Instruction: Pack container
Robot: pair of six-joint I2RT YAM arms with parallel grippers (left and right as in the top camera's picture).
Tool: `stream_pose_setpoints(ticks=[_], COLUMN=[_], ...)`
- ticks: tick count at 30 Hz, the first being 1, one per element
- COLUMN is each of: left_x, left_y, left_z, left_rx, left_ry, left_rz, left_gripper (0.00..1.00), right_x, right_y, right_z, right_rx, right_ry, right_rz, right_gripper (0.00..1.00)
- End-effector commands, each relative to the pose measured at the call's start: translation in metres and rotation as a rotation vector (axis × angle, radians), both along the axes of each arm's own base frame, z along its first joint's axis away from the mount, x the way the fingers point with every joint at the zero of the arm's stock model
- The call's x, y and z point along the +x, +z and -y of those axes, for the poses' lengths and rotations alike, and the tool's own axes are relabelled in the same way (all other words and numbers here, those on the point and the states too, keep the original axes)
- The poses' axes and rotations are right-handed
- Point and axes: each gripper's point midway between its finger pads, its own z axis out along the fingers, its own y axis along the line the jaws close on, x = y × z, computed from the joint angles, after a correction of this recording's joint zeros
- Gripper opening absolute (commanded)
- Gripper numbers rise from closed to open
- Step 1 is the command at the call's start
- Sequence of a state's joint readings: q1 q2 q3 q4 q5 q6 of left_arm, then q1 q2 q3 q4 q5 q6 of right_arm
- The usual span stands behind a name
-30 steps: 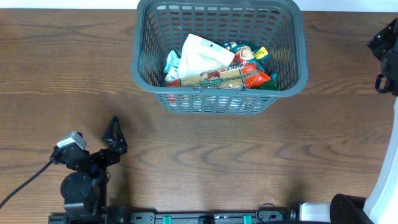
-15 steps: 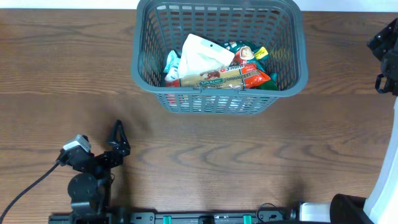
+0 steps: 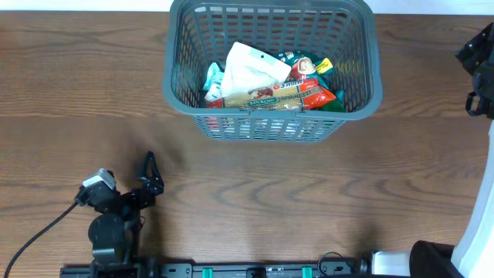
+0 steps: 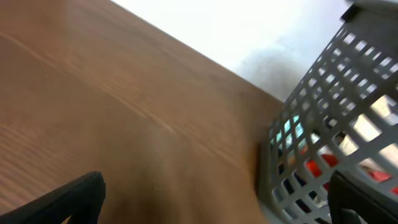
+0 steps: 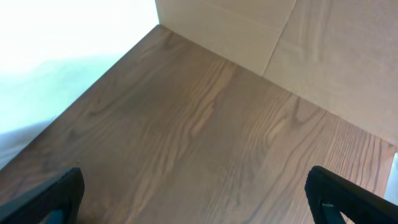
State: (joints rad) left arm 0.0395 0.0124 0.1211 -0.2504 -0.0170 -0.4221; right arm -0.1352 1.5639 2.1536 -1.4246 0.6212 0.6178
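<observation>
**A:** From overhead, the grey lattice container (image 3: 270,127) stands upright at the far middle of the wooden table (image 3: 324,205), with packets piled inside.

**B:** On top is a white bag (image 3: 248,68), and in front of it a long red-and-yellow packet (image 3: 282,96) lies along the near wall. A teal wrapper (image 3: 213,77) peeks out at the white bag's left.

**A:** And the left gripper (image 3: 150,171)?

**B:** It's well above the table at the near edge, left side, well apart from the container and carrying nothing. On its wrist camera the two black fingers (image 4: 78,194) sit at opposite bottom corners. The jaws are spread wide, with bare wood between them. The container's slotted wall fills the right of that view, with red and teal showing through the slots.

**A:** And the right gripper (image 5: 198,202)?

**B:** Spread wide as well, with a finger in each bottom corner of its own view and only wood grain between them. Overhead, just part of the right arm (image 3: 478,62) shows at the right edge, well apart from the container.
</observation>
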Motion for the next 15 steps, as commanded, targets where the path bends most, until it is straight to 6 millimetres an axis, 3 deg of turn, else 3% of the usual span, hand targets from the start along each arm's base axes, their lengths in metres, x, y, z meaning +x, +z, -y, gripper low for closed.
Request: stream_pose_setpoints(ticks=[1,7,15], left_x=[0.0013,0.0017,0.0021], left_y=[-0.015,-0.0181,-0.0182], left_z=[0.0047,0.0049,0.0122], left_rx=[0.016,0.101,0.394], left_ry=[-0.035,-0.057,-0.171], left_rz=[-0.027,-0.039,-0.06], left_gripper=[0.99,0.99,0.99], right_x=[-0.0031,-0.0031,-0.0031], right_y=[0.0038,0.0038,0.0038], right_z=[0.0045,0.0045,0.0045], right_rx=[-0.009,-0.009,-0.009], right_ry=[-0.025,-0.025,-0.025], right_rz=[0.012,0.012,0.012], right_gripper=[0.99,0.99,0.99])
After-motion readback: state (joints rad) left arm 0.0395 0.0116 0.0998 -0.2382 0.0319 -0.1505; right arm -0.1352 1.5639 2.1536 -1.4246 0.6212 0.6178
